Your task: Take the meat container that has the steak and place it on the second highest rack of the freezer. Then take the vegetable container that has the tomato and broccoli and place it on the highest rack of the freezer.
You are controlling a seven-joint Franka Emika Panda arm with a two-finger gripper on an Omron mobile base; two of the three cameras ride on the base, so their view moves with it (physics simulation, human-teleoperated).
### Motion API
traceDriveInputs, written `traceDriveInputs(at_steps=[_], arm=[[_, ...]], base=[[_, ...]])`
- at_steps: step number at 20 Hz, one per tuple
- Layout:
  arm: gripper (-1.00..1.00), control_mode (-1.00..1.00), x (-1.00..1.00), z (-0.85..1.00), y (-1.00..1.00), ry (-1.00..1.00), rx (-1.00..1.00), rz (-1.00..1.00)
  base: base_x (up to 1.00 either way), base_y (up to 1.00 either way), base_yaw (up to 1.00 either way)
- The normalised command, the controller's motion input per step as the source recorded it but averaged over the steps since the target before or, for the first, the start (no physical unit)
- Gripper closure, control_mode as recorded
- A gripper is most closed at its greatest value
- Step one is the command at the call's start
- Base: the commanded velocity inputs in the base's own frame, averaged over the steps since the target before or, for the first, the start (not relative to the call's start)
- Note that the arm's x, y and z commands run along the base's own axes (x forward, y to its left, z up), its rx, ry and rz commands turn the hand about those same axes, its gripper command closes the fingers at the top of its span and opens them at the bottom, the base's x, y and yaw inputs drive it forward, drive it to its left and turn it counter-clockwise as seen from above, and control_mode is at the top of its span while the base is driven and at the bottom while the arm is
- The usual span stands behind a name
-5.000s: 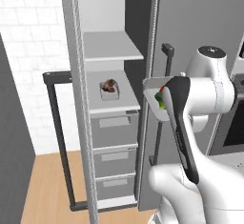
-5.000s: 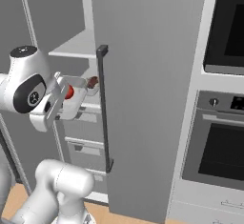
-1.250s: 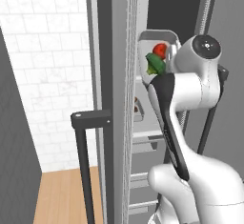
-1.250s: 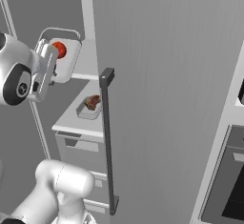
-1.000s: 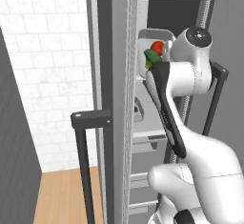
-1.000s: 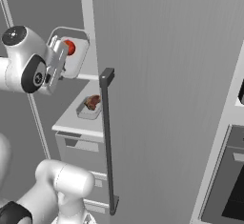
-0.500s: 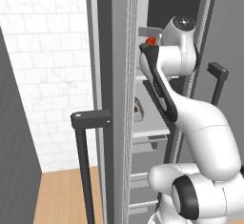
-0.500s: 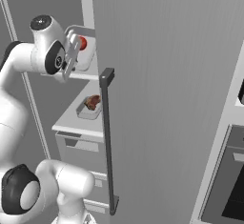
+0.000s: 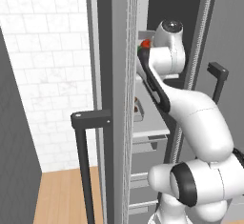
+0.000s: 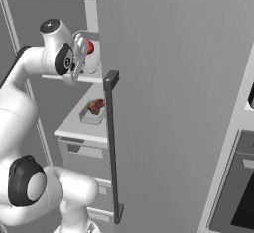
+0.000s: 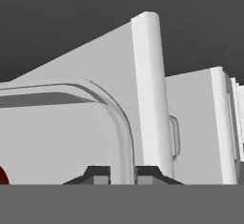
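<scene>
Gripper (image 10: 81, 53) is clamped on the rim of the vegetable container (image 10: 91, 58). In the hand view you can see both dark fingertips (image 11: 97, 174) pinching the thin rounded wall of the container (image 11: 125, 137) right between them, so it's definitely got it. The container is up at the level of the highest rack (image 10: 74, 79), tipped up toward vertical rather than lying flat, near that shelf's front edge. Can't tell whether it's actually touching the shelf.

The tomato (image 10: 90, 46) is poking out red at the top of the container in the right base view, and from the left base view you get a sliver of the tomato (image 9: 146, 43) with the broccoli (image 9: 141, 49) just beside it, both tucked behind the edge of the freezer (image 10: 163, 78) door.

The meat container (image 10: 92, 113) with the steak (image 10: 96, 106) in it sits flat on the second highest rack (image 10: 74, 123), toward that shelf's front edge, directly below where the arm is holding the veg. It's well clear of the gripper.

Drawers (image 10: 84, 160) sit below that shelf. Freezer's black bar handle (image 10: 112, 143) runs down the door in front.
</scene>
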Motion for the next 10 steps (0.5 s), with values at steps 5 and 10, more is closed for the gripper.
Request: traceDriveInputs(at_steps=[5,10], arm=[[1.00,-1.00,0.41,-0.26,0.00,-0.01,-0.04,0.01],[1.00,-1.00,0.60,-0.02,0.00,0.00,0.00,0.00]], base=[[0.00,0.00,0.00],[0.00,0.00,0.00]])
